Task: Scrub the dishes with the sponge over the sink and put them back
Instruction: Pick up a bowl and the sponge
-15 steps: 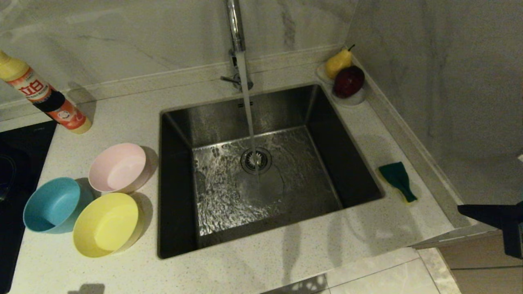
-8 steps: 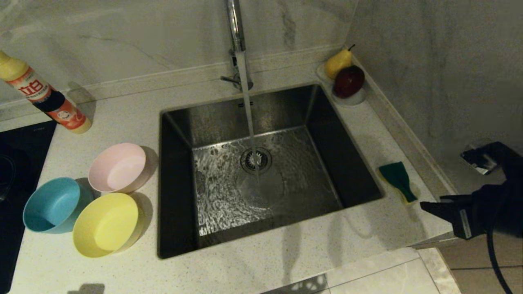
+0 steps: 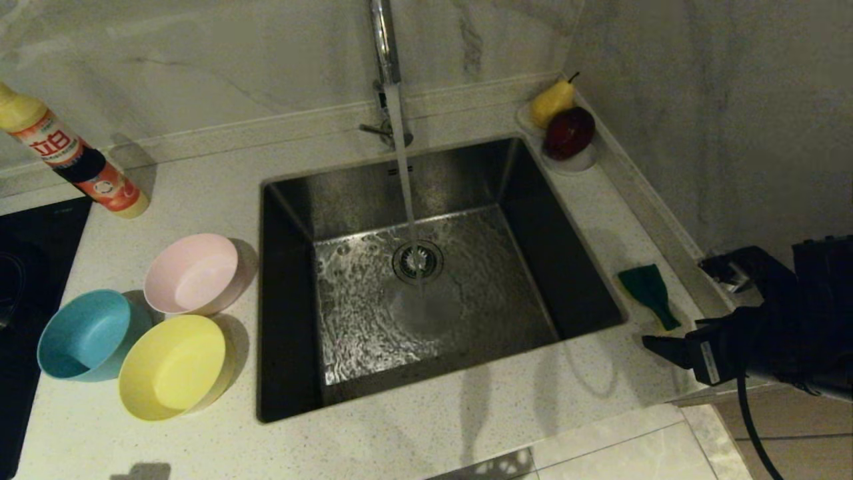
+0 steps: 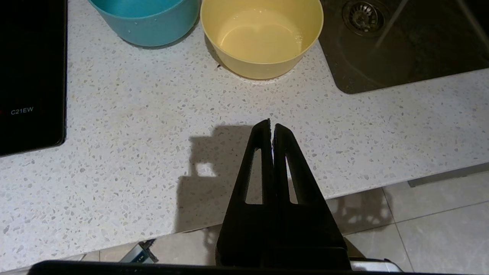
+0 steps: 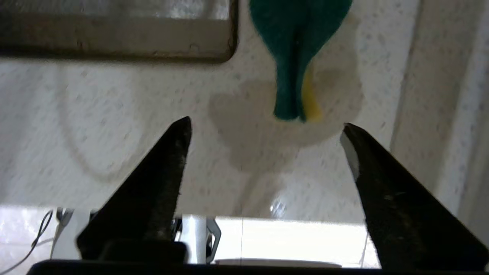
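Nothing of the washing is done yet, as I judge it: the sponge point(image 3: 648, 294) lies on the counter point(image 3: 466, 427) just right of the sink point(image 3: 280, 300), green face up with a bit of yellow showing at its near end, and it looks pinched and curled, not flat. My right gripper point(image 5: 263, 130) hangs over the counter's near right corner, close to the sponge but apart from it, fingers spread wide with nothing between them; the sponge's narrow end sits just ahead of the tips. The three bowls stand left of the sink, untouched: the pink bowl point(image 3: 193, 273) nearest the sink's rim, the blue bowl point(image 3: 85, 333) farthest from it, the yellow bowl point(image 3: 174, 367) in front of both. Water runs from the tap point(image 3: 383, 60) onto the sink's drain point(image 3: 418, 261). My left gripper point(image 4: 272, 130) is parked over the counter's front edge left of the sink, near the yellow bowl, fingers pressed together and empty. Still to come, by my reckoning: take the sponge, lift each bowl over the sink, scrub it, and set all three back
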Motion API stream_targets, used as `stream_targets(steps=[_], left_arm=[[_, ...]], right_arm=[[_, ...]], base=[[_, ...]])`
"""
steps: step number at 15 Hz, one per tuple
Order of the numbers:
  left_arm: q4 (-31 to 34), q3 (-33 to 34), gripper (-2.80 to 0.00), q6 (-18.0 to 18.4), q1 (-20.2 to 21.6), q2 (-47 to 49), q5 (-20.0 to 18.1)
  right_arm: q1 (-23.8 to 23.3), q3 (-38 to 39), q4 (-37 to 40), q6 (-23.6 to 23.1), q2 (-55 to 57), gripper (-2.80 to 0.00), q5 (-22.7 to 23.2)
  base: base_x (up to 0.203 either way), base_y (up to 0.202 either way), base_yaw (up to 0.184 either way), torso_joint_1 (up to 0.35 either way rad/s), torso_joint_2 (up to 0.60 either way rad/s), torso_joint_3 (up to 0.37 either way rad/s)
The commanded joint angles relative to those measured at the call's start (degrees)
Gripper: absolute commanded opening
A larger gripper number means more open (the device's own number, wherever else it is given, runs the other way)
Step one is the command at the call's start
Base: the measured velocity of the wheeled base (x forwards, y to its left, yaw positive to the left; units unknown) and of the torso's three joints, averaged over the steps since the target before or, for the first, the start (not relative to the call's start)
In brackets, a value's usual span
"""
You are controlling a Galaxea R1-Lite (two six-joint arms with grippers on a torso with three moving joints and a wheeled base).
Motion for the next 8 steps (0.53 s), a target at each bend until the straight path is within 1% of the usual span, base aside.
stream_targets(steps=[1, 3, 8], left_arm=[[0.0, 0.1, -2.80, 0.0, 0.0, 0.1, 0.0], [0.0, 0.1, -2.80, 0.0, 0.0, 0.1, 0.0], [0.0, 0.1, -2.80, 0.0, 0.0, 0.1, 0.0]], right_arm=[[-0.9, 0.0, -1.9, -0.1, 2.3, 0.00, 0.0], [-1.3, -0.2, -3.2, -0.1, 3.3, 0.00, 0.1], [-2.5, -1.1, -3.4, -0.2, 4.5, 0.00, 0.6]], base=[[0.000, 0.000, 0.000, 0.000, 0.00, 0.000], [0.000, 0.000, 0.000, 0.000, 0.00, 0.000], [0.000, 0.000, 0.000, 0.000, 0.00, 0.000]])
